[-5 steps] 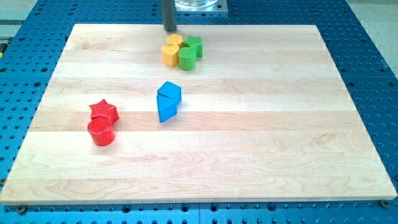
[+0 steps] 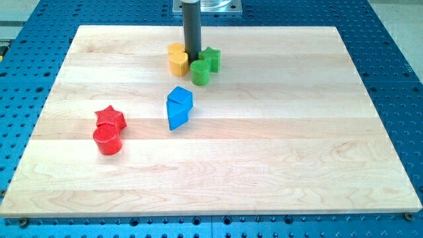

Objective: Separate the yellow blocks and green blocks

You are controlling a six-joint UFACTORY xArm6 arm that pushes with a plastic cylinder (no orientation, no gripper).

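My tip [image 2: 193,56] stands in the middle of the cluster near the view's top. Two yellow blocks lie just left of it: a yellow one [image 2: 176,49] behind and a yellow cylinder-like one [image 2: 178,64] in front. A green star-like block [image 2: 211,58] lies just right of the tip, and a green cylinder [image 2: 200,73] lies in front and slightly right of it. The rod hides the blocks' inner sides, so I cannot tell which ones it touches.
Two blue blocks touch at the board's middle: one [image 2: 180,98] behind, a wedge [image 2: 177,117] in front. A red star [image 2: 110,118] and a red cylinder [image 2: 108,140] touch at the view's left. The wooden board [image 2: 297,145] lies on a blue perforated table.
The tip moved down the view from behind the cluster into it. The yellow blocks shifted left, the green blocks shifted right and slightly down.
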